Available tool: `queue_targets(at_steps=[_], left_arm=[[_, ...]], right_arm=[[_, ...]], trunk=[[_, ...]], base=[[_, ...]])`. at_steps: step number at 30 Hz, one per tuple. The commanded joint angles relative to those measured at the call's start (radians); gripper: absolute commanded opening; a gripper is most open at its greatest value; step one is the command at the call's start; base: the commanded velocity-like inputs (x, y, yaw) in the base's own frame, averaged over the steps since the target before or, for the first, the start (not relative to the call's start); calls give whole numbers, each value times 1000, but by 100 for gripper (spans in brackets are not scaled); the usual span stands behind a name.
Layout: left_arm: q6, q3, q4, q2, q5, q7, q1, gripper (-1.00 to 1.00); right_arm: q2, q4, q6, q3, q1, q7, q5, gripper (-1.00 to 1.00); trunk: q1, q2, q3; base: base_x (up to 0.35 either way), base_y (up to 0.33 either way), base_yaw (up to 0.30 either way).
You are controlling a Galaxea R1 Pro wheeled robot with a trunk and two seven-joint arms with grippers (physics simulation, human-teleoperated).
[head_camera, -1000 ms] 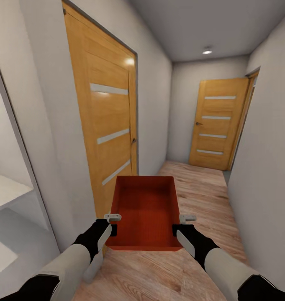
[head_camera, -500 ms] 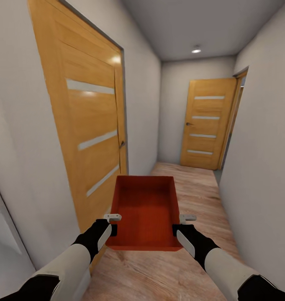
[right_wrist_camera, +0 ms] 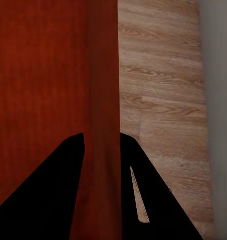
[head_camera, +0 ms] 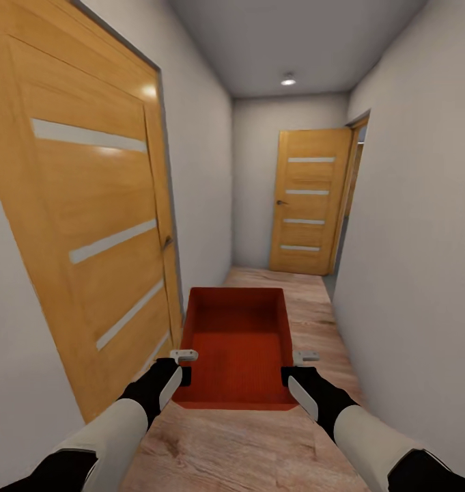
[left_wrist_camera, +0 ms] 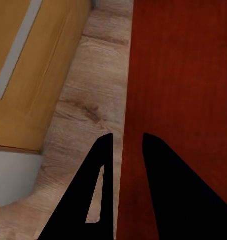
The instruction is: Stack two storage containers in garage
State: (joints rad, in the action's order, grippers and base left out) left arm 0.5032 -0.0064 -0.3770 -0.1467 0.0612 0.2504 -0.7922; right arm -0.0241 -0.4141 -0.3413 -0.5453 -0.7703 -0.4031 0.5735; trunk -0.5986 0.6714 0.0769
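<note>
- One orange-red storage container (head_camera: 235,348) is up off the wood plank floor (head_camera: 259,444), carried level between the two arms, open top up, straight out in front of the robot.
- Left gripper (head_camera: 183,374) has its fingers (left_wrist_camera: 101,190) clamped on the container's left wall, one finger outside, one inside.
- Right gripper (head_camera: 291,374) mirrors it: fingers (right_wrist_camera: 143,200) pinch the right wall near the close corner.
- Both grips sit at the near end, the rest of the bin reaching out ahead.
- Around it, a narrow hallway: grey-white walls (head_camera: 416,219), a big wooden door (head_camera: 89,225) close on the left.
- Far end, another wooden door (head_camera: 307,201), standing open, under a ceiling light (head_camera: 288,80).
</note>
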Motion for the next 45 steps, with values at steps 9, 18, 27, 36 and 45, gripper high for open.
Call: queue_targets(at_steps=[9, 18, 27, 36, 45], left_arm=[[12, -7, 2, 1, -26, 27, 1, -100], [12, -7, 2, 1, -26, 27, 1, -100], [12, -7, 2, 1, -26, 27, 1, -100], [12, -6, 1, 1, -26, 26, 1, -100], [8, -7, 1, 1, -25, 26, 1, -100]], right_arm=[[1, -3, -7, 16, -3, -10, -26, -100], [1, -3, -7, 16, -3, -10, -26, -100], [1, -3, -7, 16, -3, -10, -26, -100], [1, -3, -7, 16, -3, -10, -26, -100], [1, -3, -7, 16, -3, -10, -26, -100]], trunk=[[-1, 2, 2], [-1, 2, 2], [-1, 2, 2], [-1, 2, 2], [-1, 2, 2]], base=[[322, 0, -247], [322, 0, -247], [322, 0, -162], [322, 0, -5], [322, 0, 0]])
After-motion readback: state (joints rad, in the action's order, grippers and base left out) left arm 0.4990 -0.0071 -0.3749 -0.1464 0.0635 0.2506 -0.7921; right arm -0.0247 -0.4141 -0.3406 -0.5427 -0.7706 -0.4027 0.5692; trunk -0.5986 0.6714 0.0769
